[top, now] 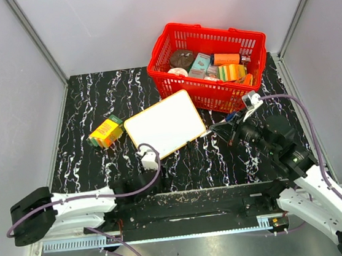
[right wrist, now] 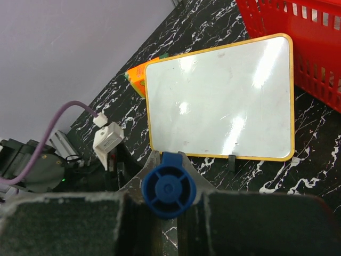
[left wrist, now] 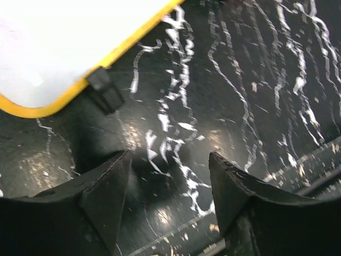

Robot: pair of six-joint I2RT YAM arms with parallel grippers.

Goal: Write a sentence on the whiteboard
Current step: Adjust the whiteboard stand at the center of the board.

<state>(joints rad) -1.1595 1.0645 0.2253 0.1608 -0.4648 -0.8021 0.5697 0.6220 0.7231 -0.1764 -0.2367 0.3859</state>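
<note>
Right gripper [right wrist: 170, 221] is clamped on a blue marker [right wrist: 169, 191], its round end facing the wrist cam and the whiteboard [right wrist: 218, 101] ahead of it. Left gripper [left wrist: 168, 186] hangs wide open and empty, just off the board's near yellow edge. The board sits on the table [top: 93, 100] between the red basket [top: 168, 48] and an orange box [top: 105, 132]. It's totally blank, so I'd say the whole sentence is still left to write.

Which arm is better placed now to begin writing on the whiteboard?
Right. The right gripper is shut on the blue marker, which faces the blank whiteboard. The left gripper is open and empty near the board's corner.
</note>
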